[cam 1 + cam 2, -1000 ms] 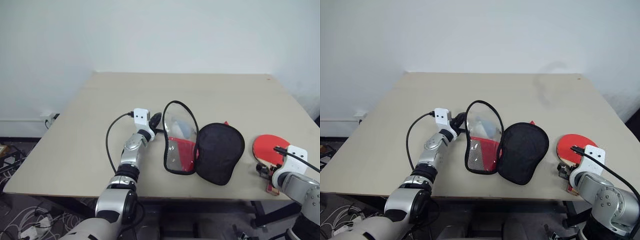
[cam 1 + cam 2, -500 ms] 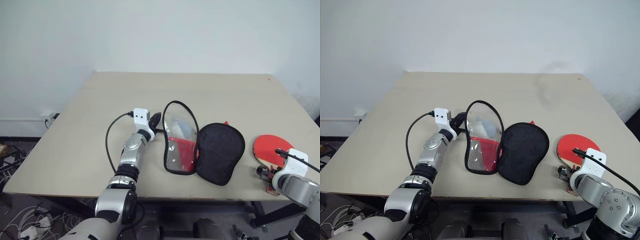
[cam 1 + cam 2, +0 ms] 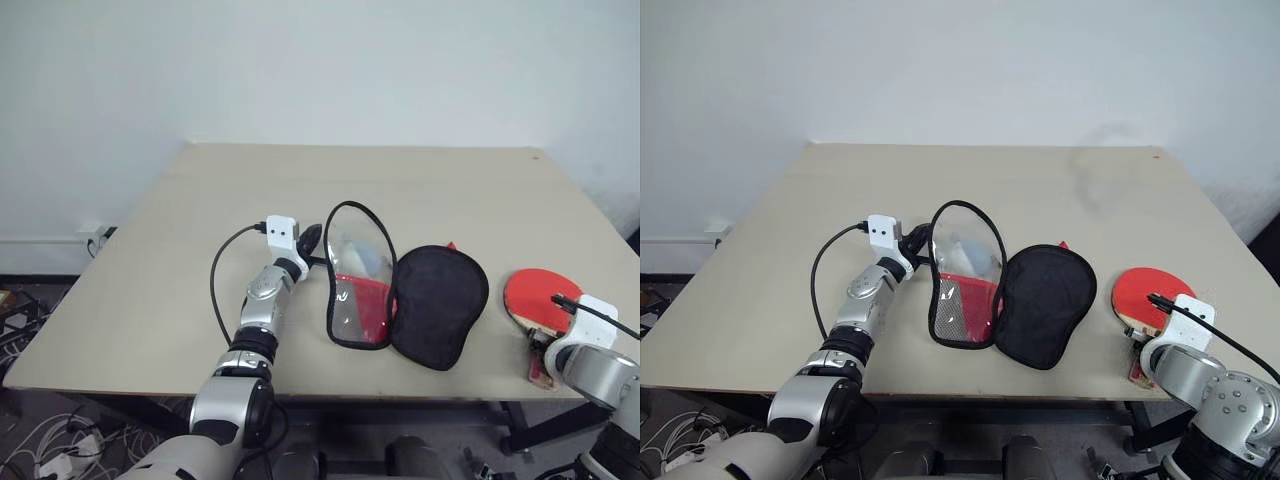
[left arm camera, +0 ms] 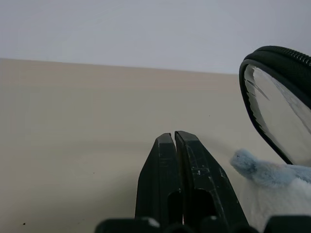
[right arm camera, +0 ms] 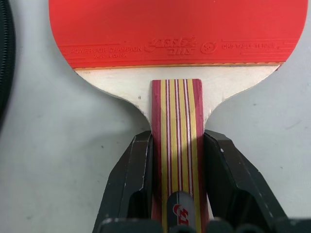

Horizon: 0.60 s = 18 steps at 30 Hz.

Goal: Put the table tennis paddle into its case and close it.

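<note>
The table tennis paddle (image 3: 533,294) lies red face up near the table's right front corner, its striped handle toward me. My right gripper (image 5: 177,139) is closing on that handle, one black finger at each side. The case (image 3: 438,300) lies open at the table's middle. Its black fabric half is flat, and its clear window half (image 3: 356,272) stands up to the left of it. My left gripper (image 4: 175,140) is shut, its fingers pressed together beside the window half's rim. The grey-blue puff (image 4: 265,171) sits right next to it.
The beige table (image 3: 300,180) stretches bare behind the case, up to a white wall. The paddle lies close to the table's front and right edges. A black cable (image 3: 216,285) loops off my left wrist over the tabletop.
My right gripper's fingers have closed in on the paddle's handle, and the wrist has rolled a little. The left arm and the case have not moved.
</note>
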### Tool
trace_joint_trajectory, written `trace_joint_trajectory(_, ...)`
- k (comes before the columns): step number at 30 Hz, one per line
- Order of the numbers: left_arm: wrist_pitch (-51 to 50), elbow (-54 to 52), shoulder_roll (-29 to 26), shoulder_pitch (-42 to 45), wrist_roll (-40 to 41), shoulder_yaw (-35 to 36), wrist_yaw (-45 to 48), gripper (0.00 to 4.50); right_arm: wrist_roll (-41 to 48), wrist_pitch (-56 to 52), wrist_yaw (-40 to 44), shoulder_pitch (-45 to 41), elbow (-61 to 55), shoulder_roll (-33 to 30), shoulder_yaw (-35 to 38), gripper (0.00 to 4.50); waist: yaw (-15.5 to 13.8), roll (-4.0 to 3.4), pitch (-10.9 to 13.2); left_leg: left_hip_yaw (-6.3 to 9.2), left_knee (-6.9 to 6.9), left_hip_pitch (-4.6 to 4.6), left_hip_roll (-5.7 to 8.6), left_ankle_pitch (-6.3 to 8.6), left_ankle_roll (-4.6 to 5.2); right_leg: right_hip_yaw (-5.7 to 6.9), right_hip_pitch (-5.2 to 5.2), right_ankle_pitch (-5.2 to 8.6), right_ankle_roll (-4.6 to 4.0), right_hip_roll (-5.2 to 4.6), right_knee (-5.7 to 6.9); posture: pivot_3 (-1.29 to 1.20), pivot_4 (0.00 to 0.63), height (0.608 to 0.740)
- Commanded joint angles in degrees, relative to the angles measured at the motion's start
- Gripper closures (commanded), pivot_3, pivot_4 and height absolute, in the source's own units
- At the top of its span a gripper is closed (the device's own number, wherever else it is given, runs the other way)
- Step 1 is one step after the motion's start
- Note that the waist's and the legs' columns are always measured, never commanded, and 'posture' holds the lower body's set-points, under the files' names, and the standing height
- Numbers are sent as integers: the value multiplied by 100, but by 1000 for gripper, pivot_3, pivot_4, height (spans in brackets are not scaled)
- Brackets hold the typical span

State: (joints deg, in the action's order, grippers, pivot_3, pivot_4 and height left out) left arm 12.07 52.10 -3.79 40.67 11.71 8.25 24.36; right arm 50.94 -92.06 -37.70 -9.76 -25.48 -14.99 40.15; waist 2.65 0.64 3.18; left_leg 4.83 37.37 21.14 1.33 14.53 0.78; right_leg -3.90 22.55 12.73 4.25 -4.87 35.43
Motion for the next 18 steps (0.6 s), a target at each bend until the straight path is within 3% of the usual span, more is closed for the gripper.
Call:
trace_joint_trajectory(1, 118, -88, -62, 168, 8, 52, -5, 4500, 281, -44, -10, -182, -62, -56, -77, 3368, 3, 0, 0, -1, 0, 0, 0, 0, 0, -1, 0, 0, 0, 0, -2, 0, 0, 740)
trace_joint_trajectory(18, 132, -53, -48, 196, 9, 49, -22, 4500, -224, -44, -91, -974, -179, -111, 15, 3368, -68, -9, -3, 0, -3, 69, 3, -1, 2, -4, 70, -2, 3, 0, -1, 0, 0, 740)
